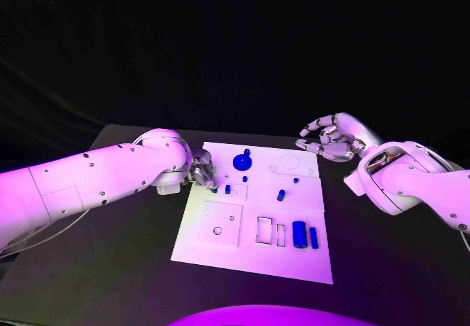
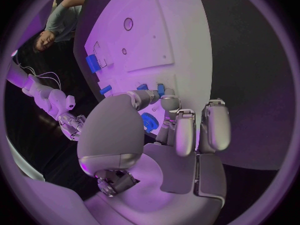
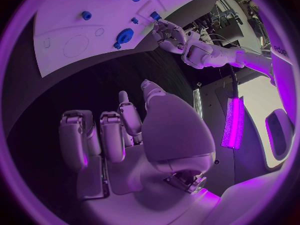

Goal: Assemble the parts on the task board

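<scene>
The left robot hand (image 1: 202, 171), at the white task board's (image 1: 250, 258) nine o'clock edge, pinches a small blue part (image 2: 160, 89); it may slip. The right robot hand (image 1: 328, 138) hangs empty, fingers loosely curled.

A flat white task board (image 1: 252, 255) is lying on the matte black desk (image 1: 108, 272), its face showing faint grey outlines of circles and rectangles. Small blue plastic parts are dotting the white plate: a round blue toothed gear (image 1: 242, 161), a stubby blue peg (image 1: 281, 195) and two upright dark-blue blocks (image 1: 305, 235). The silver-grey left robot hand (image 1: 201, 171) and the silver-grey right robot hand (image 1: 326, 141) are gleaming with darker metallic joints, each extending from a smooth white arm studded with small black dots.
</scene>
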